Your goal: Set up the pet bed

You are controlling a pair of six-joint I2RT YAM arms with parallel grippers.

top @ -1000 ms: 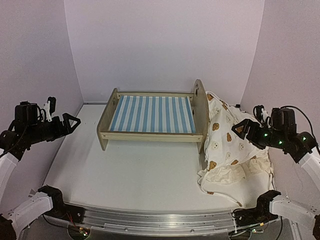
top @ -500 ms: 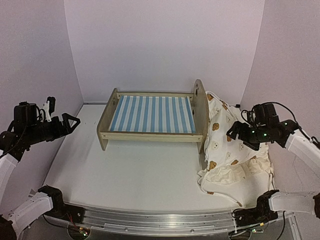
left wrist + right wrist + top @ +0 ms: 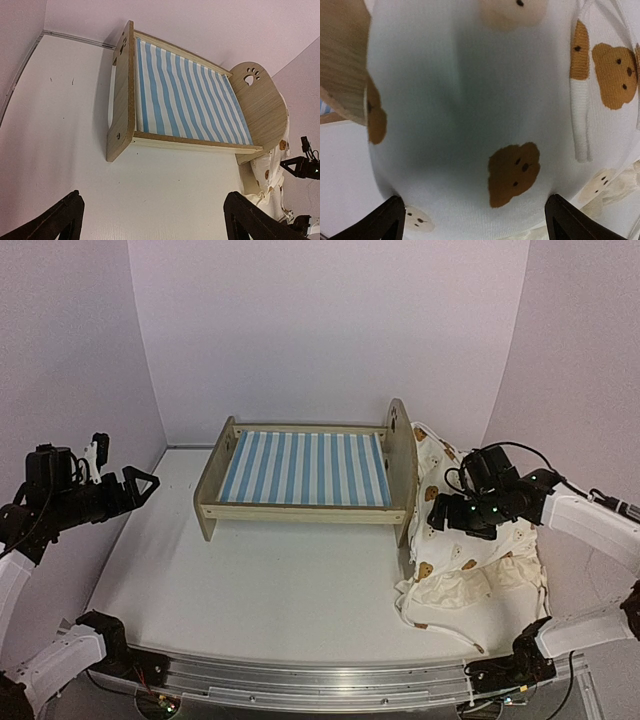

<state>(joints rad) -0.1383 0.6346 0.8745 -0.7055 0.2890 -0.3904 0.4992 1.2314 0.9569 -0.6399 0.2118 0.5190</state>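
The white table (image 3: pixel 250 590) carries the pet bed (image 3: pixel 305 468) at far centre, its striped base bare. A crumpled bear-print cushion (image 3: pixel 470 565) lies just right of it. The right gripper (image 3: pixel 442 516) hangs spread wide low over the cushion, possibly touching it. The left gripper (image 3: pixel 140 483), also spread and empty, hovers at left.

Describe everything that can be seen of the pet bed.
The bed is a small light-wood frame standing upright on the white table, toward the back wall. Two arched end boards, the right one taller and with a paw-print cutout, are joined by side rails around a blue-and-white striped base, which lies bare. The bear-print cushion lies against the outer face of the taller board.
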